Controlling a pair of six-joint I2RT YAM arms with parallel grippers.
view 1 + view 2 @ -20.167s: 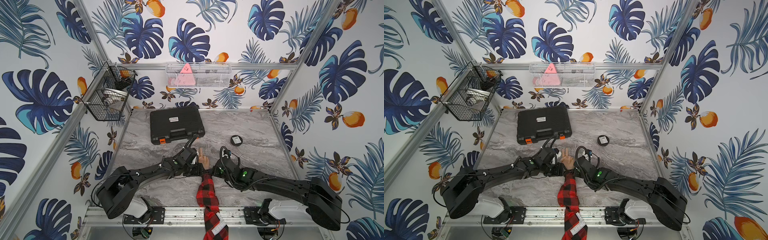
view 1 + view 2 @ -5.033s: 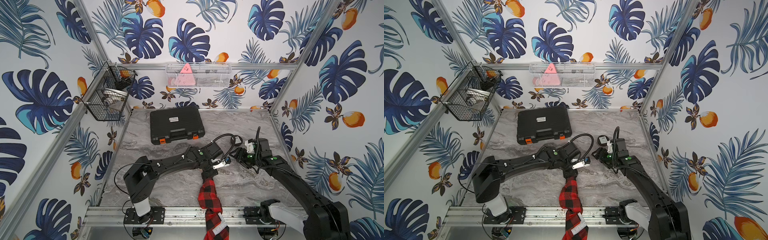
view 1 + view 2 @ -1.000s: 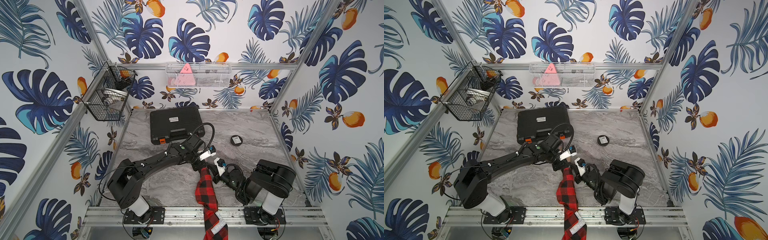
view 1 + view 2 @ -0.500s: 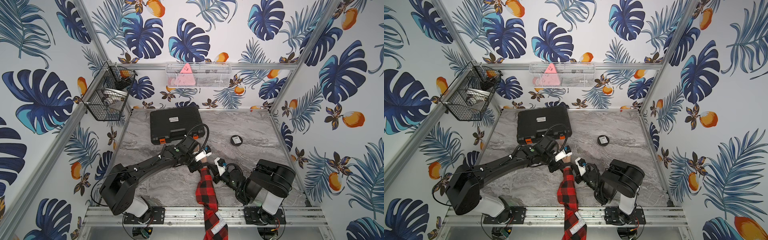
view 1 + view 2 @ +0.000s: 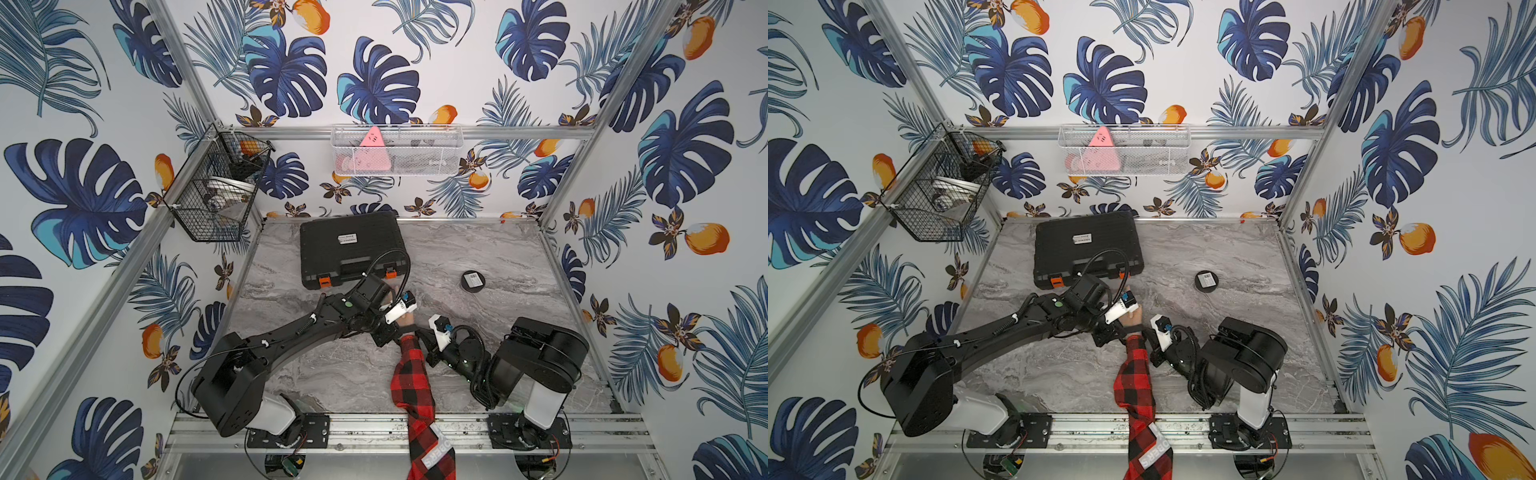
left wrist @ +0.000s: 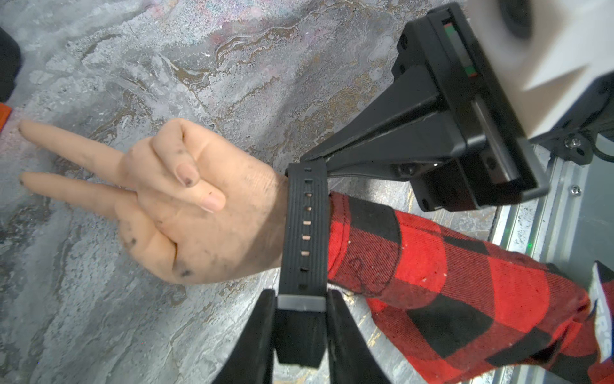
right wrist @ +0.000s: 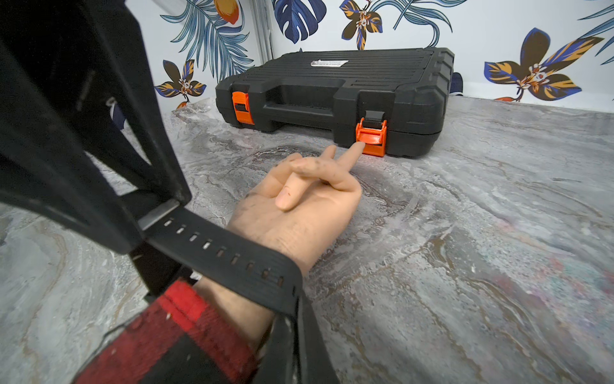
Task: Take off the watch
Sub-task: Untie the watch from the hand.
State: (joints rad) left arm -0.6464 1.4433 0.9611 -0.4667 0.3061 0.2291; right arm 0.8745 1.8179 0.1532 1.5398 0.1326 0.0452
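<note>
watch: unbuckling step. my left gripper clamps its strap, right gripper clenched at strap tip. next: draw tip through loop.

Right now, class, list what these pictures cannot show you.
The watch: face unseen in both wrist views; only strap shows.
Its buckle: indistinct inside the left gripper, left wrist view.
The puck: label too small to read, both top views.
The white basket: contents besides the pink triangle indistinct behind mesh, both top views.

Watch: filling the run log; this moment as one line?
watch: on wrist | left jaws: shut on watch | right jaws: shut, tip at watch
</note>
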